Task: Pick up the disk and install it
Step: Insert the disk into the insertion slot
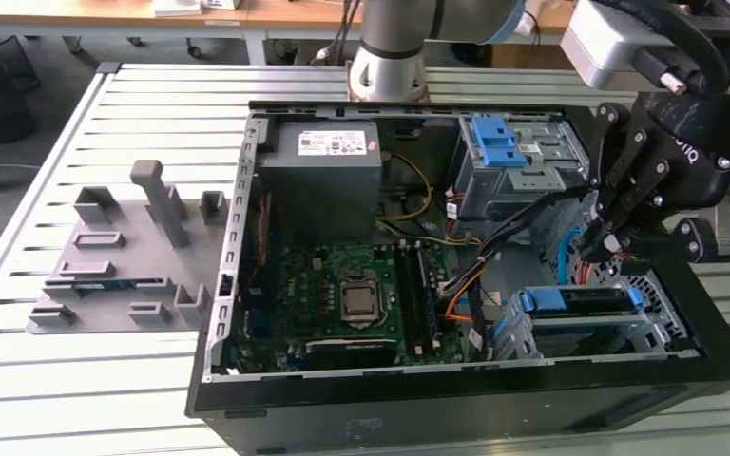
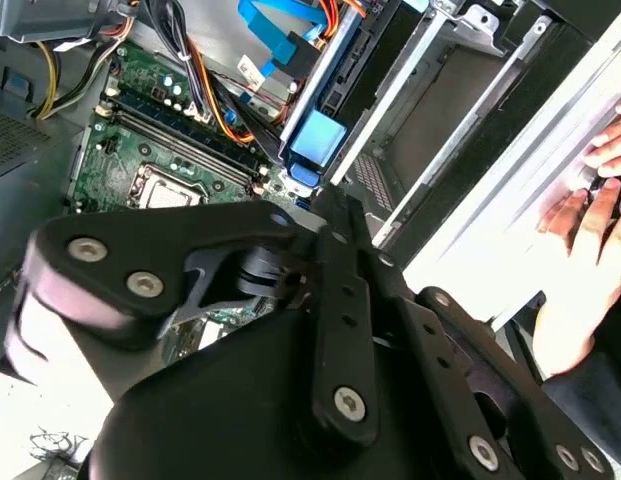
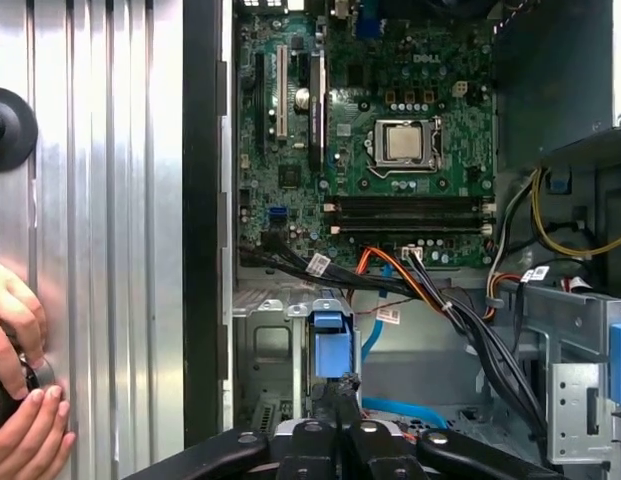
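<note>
The disk (image 1: 578,302) already sits in the drive cage (image 1: 650,334) of the open computer case (image 1: 467,397), and the gripper (image 1: 604,249) hovers just above it, clenched on nothing, so installation looks nearly done, though full seating is unconfirmed.

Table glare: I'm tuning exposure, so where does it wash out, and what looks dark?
Exterior view: table pale and glary, case interior shaded. Second wrist view: table a blown-out white band, gripper a dark mass. First wrist view: slats streaked with glare, motherboard evenly lit.
</note>
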`<state>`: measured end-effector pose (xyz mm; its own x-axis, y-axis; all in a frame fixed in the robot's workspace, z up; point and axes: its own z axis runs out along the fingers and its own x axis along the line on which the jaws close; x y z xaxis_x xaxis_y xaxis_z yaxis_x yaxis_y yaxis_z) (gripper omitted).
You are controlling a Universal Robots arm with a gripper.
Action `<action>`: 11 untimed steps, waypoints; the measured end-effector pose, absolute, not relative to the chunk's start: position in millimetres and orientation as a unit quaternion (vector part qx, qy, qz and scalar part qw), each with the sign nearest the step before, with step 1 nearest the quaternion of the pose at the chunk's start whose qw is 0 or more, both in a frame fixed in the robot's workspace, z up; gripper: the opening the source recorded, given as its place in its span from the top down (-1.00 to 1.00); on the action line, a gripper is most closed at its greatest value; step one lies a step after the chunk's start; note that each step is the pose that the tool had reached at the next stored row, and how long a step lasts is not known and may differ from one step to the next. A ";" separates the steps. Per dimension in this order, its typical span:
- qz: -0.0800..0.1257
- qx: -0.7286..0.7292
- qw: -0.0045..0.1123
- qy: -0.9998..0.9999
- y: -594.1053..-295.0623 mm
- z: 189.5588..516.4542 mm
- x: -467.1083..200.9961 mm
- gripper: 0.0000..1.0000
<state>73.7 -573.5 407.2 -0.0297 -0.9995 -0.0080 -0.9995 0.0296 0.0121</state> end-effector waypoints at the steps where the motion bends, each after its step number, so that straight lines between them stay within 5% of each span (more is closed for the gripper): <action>1: -0.007 0.697 0.001 -0.718 -573.5 405.3 73.7 0.74; 11: -0.007 0.696 0.001 -0.718 -573.5 394.4 73.8 0.79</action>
